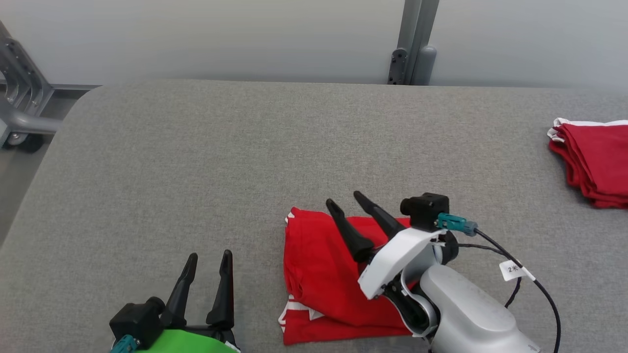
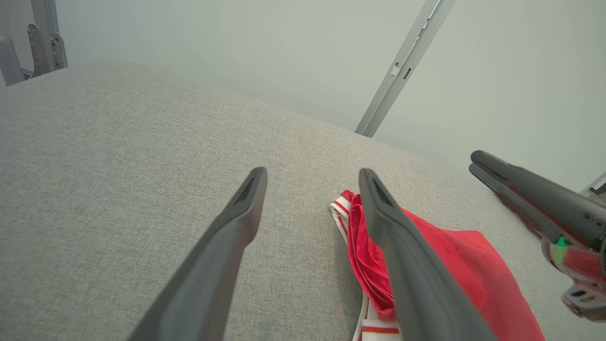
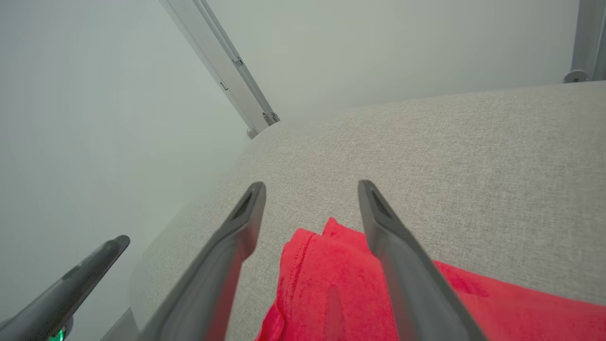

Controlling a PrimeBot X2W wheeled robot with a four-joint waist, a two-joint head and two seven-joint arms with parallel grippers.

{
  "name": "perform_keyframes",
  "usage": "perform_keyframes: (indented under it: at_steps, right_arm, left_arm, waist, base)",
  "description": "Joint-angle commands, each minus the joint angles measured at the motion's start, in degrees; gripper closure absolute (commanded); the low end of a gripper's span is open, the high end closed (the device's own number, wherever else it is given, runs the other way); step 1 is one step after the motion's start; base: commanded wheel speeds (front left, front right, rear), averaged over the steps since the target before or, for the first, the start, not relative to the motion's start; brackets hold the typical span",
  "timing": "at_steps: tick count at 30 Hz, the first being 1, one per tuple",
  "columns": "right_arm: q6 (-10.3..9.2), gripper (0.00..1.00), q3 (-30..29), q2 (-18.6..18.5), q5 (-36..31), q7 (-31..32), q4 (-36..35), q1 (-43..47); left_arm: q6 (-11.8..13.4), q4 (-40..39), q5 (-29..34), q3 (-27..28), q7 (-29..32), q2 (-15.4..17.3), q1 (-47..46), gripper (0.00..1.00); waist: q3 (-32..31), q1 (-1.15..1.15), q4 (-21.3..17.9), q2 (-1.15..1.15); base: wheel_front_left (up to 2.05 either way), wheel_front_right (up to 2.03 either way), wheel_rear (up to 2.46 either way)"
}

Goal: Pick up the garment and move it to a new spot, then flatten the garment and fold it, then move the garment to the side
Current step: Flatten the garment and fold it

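Your red garment [image 1: 319,274] lies near the front edge of the grey bench [image 1: 235,147], a little right of the middle. It looks already folded into a compact rectangle, with white striped trim showing along its left side. So the pick-up, the flattening and the fold appear done. What is left, as I judge it, is carrying it to the side. A pile of folded red garments [image 1: 596,157] sits at the right edge of the bench and is the likely destination.

Your right hand [image 1: 343,198] hovers over the garment's far left part with its fingers spread and nothing between them. The fingertips are clear of the cloth. Your left hand [image 1: 209,254] is over bare bench at the front edge, just left of the garment, likewise spread and empty. You will need a grip on the folded garment before it can move.
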Motion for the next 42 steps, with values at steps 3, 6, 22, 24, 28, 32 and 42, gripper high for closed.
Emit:
perform_keyframes:
  at_steps: [3,6,22,24,28,32,42]
  right_arm:
    - [0.00,0.00,-3.5,-0.4,-4.4,-1.3,0.5,1.3]
    - [0.00,0.00,-6.0,-0.7,-8.1,-1.7,-0.4,2.6]
    - [0.00,1.00,2.2,0.0,-12.0,2.6,2.6,9.8]
    - [0.00,1.00,3.9,0.1,-11.6,2.3,4.8,8.6]
    - [0.00,1.00,7.5,0.3,-9.5,1.5,8.1,6.5]
    - [0.00,1.00,13.8,0.4,-6.6,1.6,9.0,4.3]
    - [0.00,1.00,21.7,0.3,-1.5,-0.9,11.9,0.4]
  left_arm:
    - [0.1,-0.3,0.7,-0.1,-0.2,0.3,0.8,0.00]
    - [0.1,-0.3,0.7,-0.3,-0.1,0.5,0.8,0.00]
    - [0.3,-0.5,0.6,-1.4,0.7,0.8,0.3,0.00]
    - [0.3,-0.5,0.7,-1.5,0.8,0.9,0.1,0.00]
    - [0.3,-0.4,0.6,-1.6,1.0,1.0,-0.1,0.00]
    - [0.4,-0.4,0.5,-1.7,1.1,1.2,-0.2,0.00]
    - [1.1,-0.9,0.1,-1.2,0.8,1.6,0.2,0.00]
  waist:
    - [-0.4,0.00,-1.0,0.00]
    - [-0.6,0.00,-1.5,0.00]
    - [-0.6,0.00,1.8,0.00]
    - [-0.5,0.00,2.7,0.00]
    - [-0.5,0.00,4.8,0.00]
    - [-0.6,0.00,6.6,0.00]
    - [-0.5,0.00,7.2,0.00]
  base:
    - [0.00,0.00,0.00]
    - [0.00,0.00,0.00]
    - [0.00,0.00,0.00]
    - [0.00,0.00,0.00]
    - [0.00,0.00,0.00]
    - [0.00,0.00,0.00]
    - [0.00,0.00,0.00]
